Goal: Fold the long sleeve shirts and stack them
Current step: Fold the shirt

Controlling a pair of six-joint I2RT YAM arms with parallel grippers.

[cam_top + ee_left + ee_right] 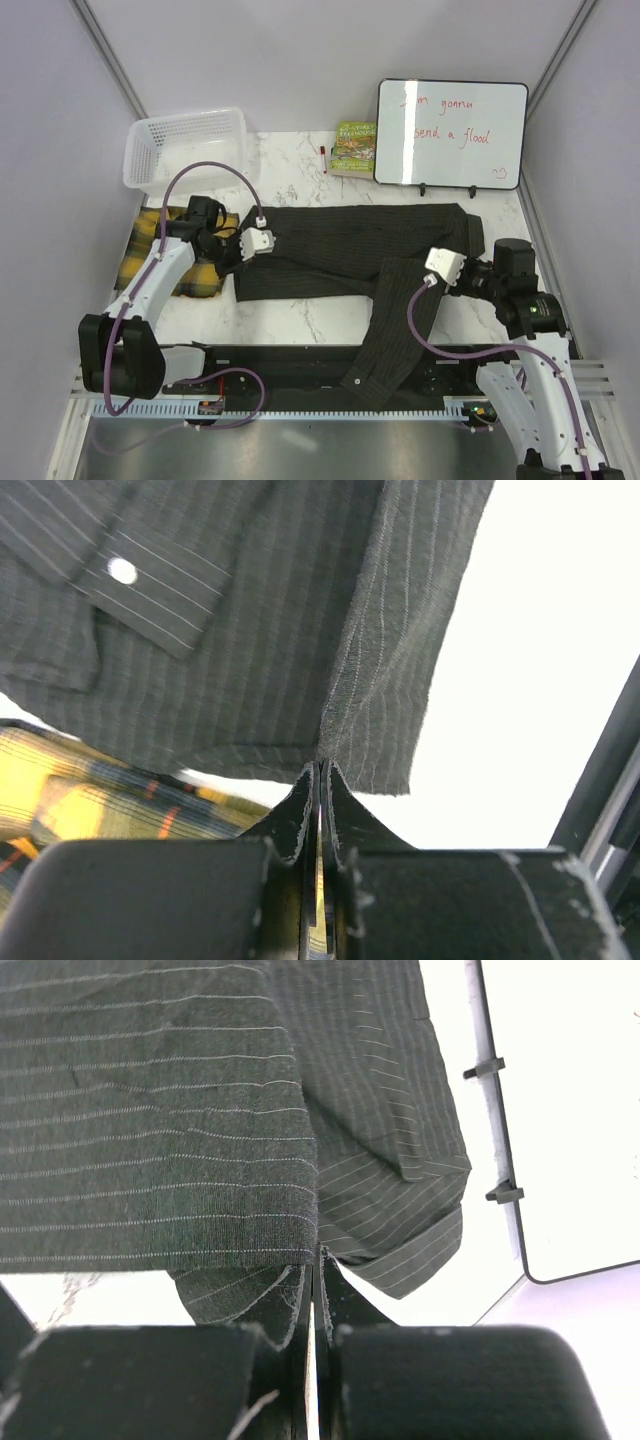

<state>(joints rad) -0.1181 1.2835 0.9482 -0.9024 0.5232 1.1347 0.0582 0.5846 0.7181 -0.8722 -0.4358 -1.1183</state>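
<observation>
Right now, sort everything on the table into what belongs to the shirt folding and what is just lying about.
Part of the job:
- dark pinstriped shirt, pinched by the left gripper and the right gripper
- yellow plaid shirt

Lying about:
- white mesh basket
- book
- whiteboard
- marker

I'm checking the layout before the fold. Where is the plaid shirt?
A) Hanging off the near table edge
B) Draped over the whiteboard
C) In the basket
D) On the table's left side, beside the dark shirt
D: the plaid shirt lies on the left of the table, in front of the basket and next to the dark shirt.
</observation>
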